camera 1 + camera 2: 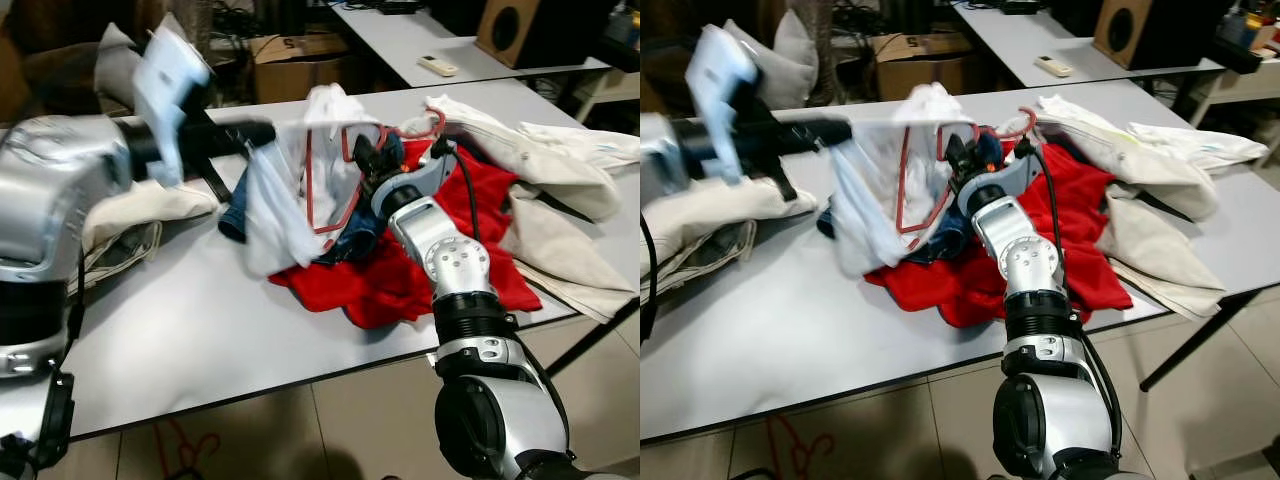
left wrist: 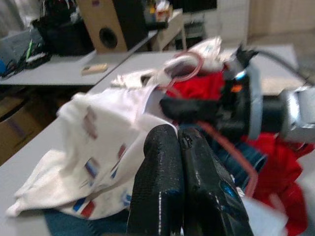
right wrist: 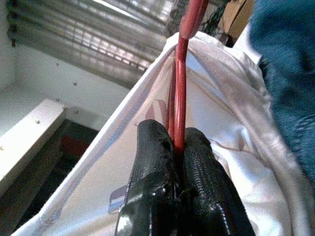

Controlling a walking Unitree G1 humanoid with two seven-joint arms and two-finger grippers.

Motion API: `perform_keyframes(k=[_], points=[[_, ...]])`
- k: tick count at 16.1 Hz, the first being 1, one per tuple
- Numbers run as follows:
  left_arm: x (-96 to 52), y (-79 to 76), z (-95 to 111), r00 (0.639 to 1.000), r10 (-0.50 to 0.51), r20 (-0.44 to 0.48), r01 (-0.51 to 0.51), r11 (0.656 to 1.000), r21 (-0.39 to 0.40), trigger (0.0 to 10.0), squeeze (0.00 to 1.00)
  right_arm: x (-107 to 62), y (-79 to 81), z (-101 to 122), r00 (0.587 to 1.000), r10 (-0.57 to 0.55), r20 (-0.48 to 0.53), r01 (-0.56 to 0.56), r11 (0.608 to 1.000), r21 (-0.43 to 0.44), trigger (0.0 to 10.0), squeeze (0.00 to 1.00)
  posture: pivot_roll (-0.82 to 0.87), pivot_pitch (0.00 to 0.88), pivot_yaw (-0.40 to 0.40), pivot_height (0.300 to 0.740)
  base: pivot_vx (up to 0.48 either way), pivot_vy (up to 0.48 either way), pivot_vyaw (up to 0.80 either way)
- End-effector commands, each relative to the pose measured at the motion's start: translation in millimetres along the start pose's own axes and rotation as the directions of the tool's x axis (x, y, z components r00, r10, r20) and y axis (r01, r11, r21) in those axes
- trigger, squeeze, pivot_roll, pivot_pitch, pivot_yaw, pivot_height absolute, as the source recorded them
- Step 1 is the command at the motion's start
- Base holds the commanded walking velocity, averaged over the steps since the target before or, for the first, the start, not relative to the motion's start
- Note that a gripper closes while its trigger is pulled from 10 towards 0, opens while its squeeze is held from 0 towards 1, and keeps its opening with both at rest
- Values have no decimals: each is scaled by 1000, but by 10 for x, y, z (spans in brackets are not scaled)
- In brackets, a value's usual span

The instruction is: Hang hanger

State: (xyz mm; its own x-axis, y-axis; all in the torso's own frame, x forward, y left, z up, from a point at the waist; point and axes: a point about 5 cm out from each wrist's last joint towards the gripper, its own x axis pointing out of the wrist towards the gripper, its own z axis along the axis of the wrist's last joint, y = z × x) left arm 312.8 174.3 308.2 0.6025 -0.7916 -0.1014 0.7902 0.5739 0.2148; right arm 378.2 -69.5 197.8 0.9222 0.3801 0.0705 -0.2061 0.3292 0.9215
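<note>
Right tool clamping red hanger, left tool pinching white shirt (stretched taut) — red cloth beneath

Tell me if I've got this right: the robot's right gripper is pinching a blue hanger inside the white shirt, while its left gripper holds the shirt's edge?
Not quite: the hanger is red, as the right wrist view shows. The right gripper does pinch it inside the white shirt, and the left gripper holds the shirt's edge.

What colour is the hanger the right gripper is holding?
Red: a thin red hanger pinched in the right gripper, clearest in the right wrist view.
</note>
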Motion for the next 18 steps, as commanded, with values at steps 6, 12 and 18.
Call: perform_keyframes(k=[6, 12, 18], points=[[189, -373, 52, 970, -235, 61, 240, 968, -77, 0, 0, 93, 201, -161, 1000, 22, 20, -24, 996, 83, 10000, 0, -9, 0, 15, 740, 0, 0, 0], [234, -515, -18, 967, -254, 31, 256, 962, -99, 0, 0, 163, 121, -43, 994, -24, 109, 6, 986, 164, 10000, 0, 9, 0, 11, 740, 0, 0, 0], [443, -451, 378, 939, -164, 304, 233, 950, -206, 0, 0, 185, 142, -323, 1000, -31, 4, 30, 998, 60, 10000, 0, 11, 0, 21, 740, 0, 0, 0]])
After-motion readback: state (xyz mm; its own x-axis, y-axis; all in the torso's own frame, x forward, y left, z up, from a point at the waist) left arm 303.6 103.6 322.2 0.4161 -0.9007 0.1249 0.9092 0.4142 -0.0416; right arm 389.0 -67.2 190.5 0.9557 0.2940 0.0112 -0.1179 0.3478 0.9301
